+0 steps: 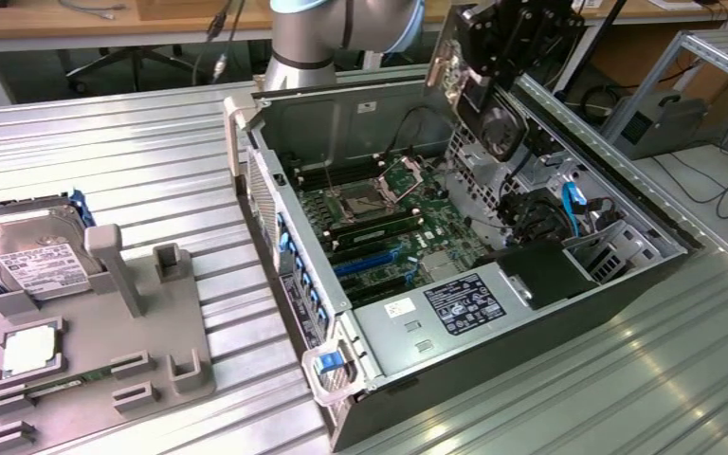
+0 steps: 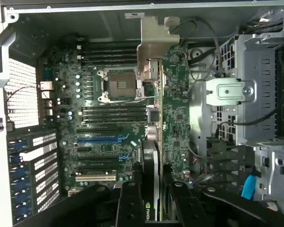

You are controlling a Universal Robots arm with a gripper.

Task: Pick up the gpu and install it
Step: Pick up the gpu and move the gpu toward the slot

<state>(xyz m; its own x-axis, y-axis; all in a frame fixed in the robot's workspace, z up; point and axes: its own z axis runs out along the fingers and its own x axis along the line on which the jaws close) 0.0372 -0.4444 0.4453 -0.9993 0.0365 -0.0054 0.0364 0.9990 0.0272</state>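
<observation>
Claw grips the gpu edge-on above the open case, clear of its walls.

The gpu is a thin flat card, clamped between the fingers and held off any surface above the open case. It stands on edge. In the exterior view its black cooler face, with a round fan, shows below the fingers, and the silvery bracket juts from one end. In the wrist view it runs edge-on straight away from the fingers, green board on one side, black cooler on the other, bracket at the far end.
</observation>
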